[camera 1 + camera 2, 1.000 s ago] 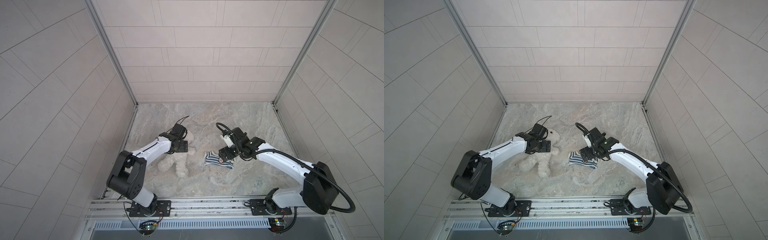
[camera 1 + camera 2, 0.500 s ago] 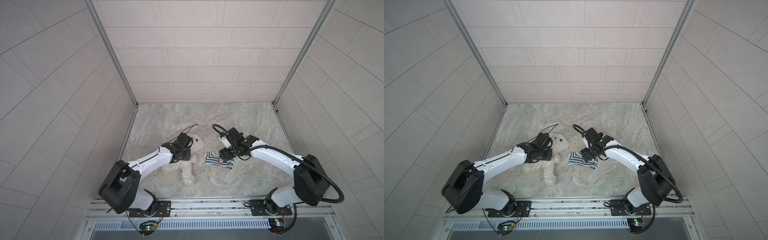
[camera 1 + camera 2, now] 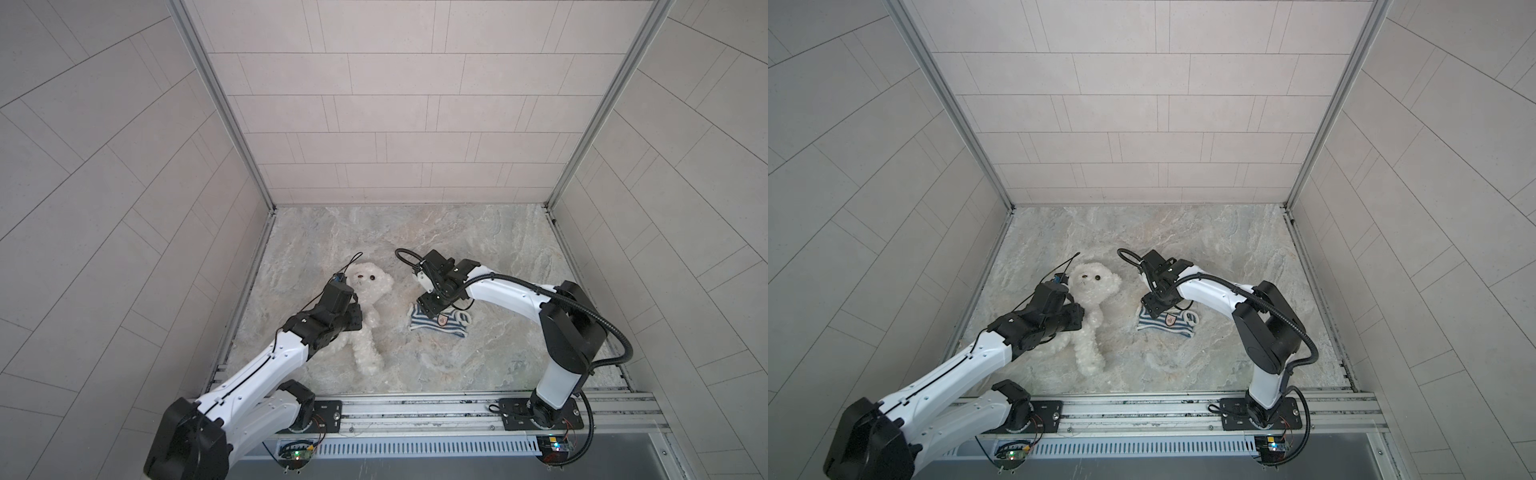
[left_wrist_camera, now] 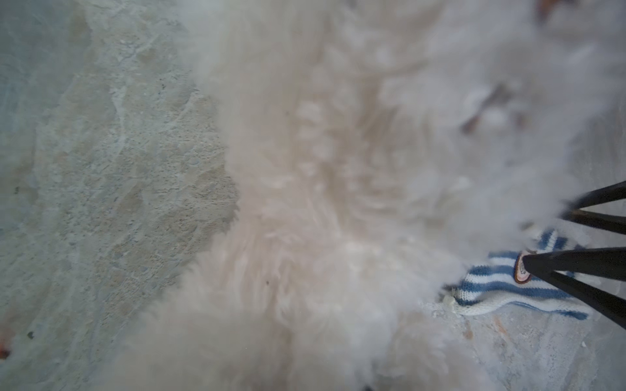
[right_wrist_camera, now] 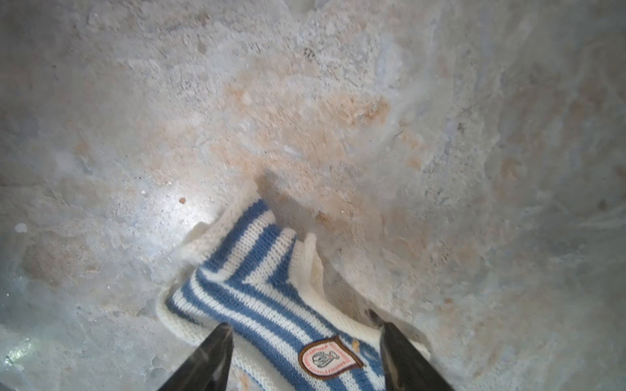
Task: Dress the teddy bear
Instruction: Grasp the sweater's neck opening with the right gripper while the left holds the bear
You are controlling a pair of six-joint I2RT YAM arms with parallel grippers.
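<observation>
Between teddy bear (image 3: pixel 368 320) and striped shirt (image 3: pixel 437 325), open marble floor (image 3: pixel 395 336)

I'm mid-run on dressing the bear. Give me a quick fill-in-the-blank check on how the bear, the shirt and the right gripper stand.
The teddy bear lies on its ___, eyes up. In both top views the striped shirt lies to the ___ of the bear. Between the fingers of the right gripper sits the shirt's ___.
Missing words: back; right; badge.
</observation>
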